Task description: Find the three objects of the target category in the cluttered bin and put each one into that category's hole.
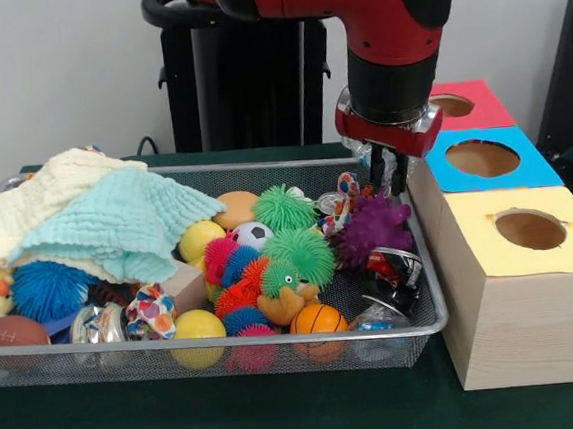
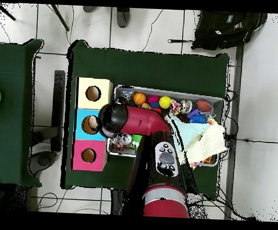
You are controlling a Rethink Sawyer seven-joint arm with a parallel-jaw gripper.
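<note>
The silver wire-mesh bin (image 1: pixel 262 163) is full of toys. A clear crinkly bottle (image 1: pixel 93 322) lies at its front left, next to a patterned star toy. Another clear bottle (image 1: pixel 378 317) lies in the front right corner. A third one is in the far right corner, behind my gripper's fingers. My gripper (image 1: pixel 388 173) hangs over the bin's far right corner, just above a purple spiky toy (image 1: pixel 373 227). Its fingers are slightly apart and hold nothing. In the overhead view the arm's wrist (image 2: pixel 109 119) covers the gripper, beside the bin's rim (image 2: pixel 165 91).
Three wooden boxes with round holes stand right of the bin: red top (image 1: pixel 468 103), blue top (image 1: pixel 482 157), yellow top (image 1: pixel 531 228). Cream and mint cloths (image 1: pixel 96 216) cover the bin's left part. Balls, spiky toys and a red crushed can (image 1: pixel 383 264) fill the bin.
</note>
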